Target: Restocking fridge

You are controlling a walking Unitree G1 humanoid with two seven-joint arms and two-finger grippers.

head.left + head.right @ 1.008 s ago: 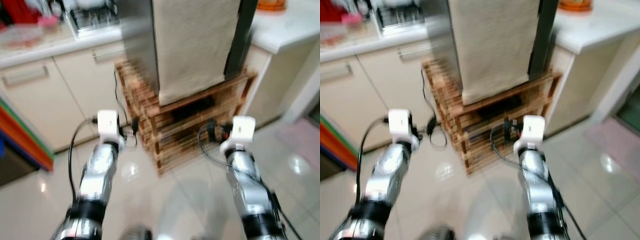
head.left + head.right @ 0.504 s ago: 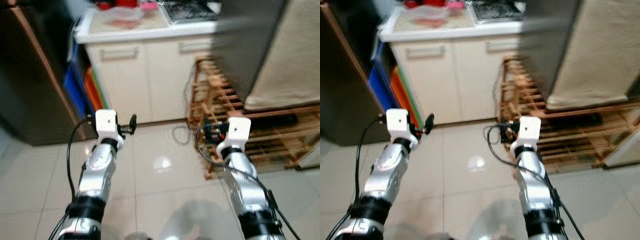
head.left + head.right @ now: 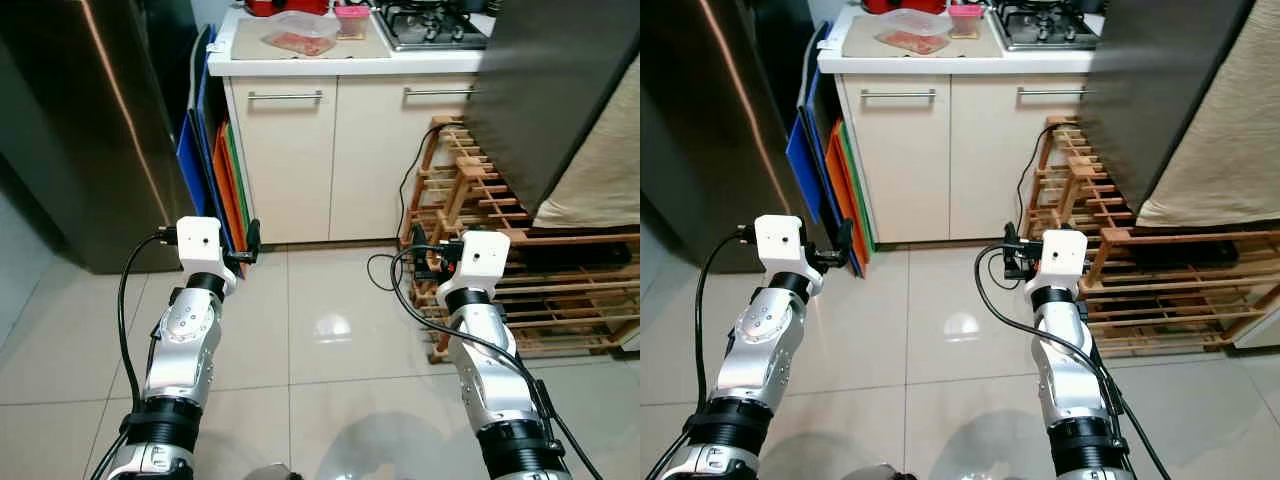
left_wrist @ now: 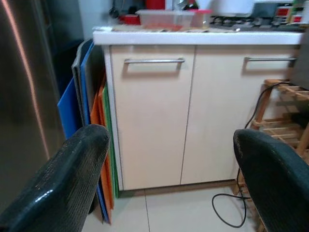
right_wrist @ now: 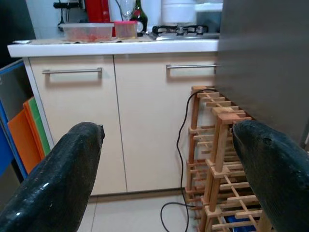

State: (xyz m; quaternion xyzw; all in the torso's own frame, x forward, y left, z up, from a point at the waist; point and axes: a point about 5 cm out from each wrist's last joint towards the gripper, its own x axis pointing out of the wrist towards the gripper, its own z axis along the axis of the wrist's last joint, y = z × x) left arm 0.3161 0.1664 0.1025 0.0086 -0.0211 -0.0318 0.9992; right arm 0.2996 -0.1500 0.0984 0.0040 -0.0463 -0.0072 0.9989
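Observation:
A tall dark steel fridge (image 3: 80, 130) stands at the left with its door closed. On the white counter (image 3: 300, 66) sit a clear food container (image 3: 297, 35) with reddish contents and a small pink-lidded tub (image 3: 352, 18). My left gripper (image 3: 250, 240) is held out at waist height over the floor, open and holding nothing; its fingers (image 4: 72, 179) frame the cabinet doors (image 4: 152, 121). My right gripper (image 3: 420, 258) is level with it and also open, with nothing between its fingers (image 5: 58, 179).
Blue, orange and green boards (image 3: 215, 170) lean between fridge and cabinet. A gas hob (image 3: 430, 25) lies on the counter. A wooden slatted rack (image 3: 500, 250) at the right carries a dark appliance draped with beige cloth (image 3: 600, 170). A black cable (image 3: 385, 270) trails on the glossy tiled floor (image 3: 320, 340).
The whole picture has swung left: the rack slid from centre to the right edge, and the cabinets moved to the centre and the fridge came into view. Both arms have moved a little.

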